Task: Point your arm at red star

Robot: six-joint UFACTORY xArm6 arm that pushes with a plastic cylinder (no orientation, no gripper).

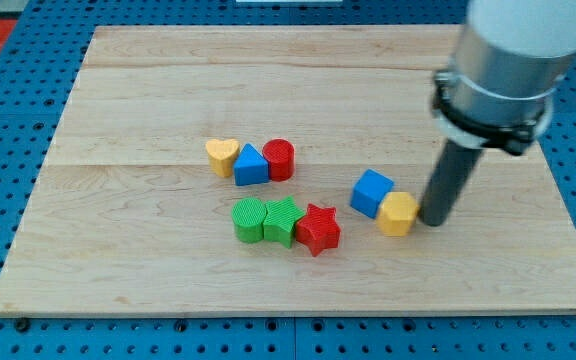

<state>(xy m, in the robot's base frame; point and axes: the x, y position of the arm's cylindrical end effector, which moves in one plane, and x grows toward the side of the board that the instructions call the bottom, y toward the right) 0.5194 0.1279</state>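
The red star (318, 229) lies a little below the board's middle, touching a green star (283, 220) on its left; a green cylinder (249, 219) sits left of that. My tip (433, 222) is at the view's right, just right of a yellow hexagon block (398, 213) and close to touching it. The tip is well to the right of the red star, with the yellow hexagon and a blue cube (372, 192) in between.
A yellow heart (222, 156), a blue triangle (251, 165) and a red cylinder (279, 159) stand in a row above the green blocks. The wooden board (118, 260) rests on a blue perforated table.
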